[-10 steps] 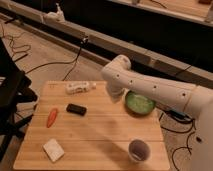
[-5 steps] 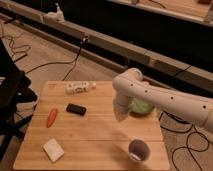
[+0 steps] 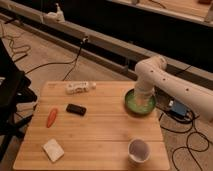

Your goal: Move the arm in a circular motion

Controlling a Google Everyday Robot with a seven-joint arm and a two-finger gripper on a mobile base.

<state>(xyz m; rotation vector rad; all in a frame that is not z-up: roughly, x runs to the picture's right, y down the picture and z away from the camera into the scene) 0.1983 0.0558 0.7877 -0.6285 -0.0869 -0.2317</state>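
White arm (image 3: 172,82) over green bowl (image 3: 140,104); gripper (image 3: 142,96) pressed together, holding nothing.

Wooden table (image 3: 100,132), white bottle (image 3: 80,88), carrot (image 3: 51,117), black device (image 3: 76,109), sponge (image 3: 53,150), cup (image 3: 138,150), green bowl (image 3: 131,105)

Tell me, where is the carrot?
The carrot lies near the left edge of the wooden table, just left of the small black object. The arm and its gripper are far right, over the green bowl.
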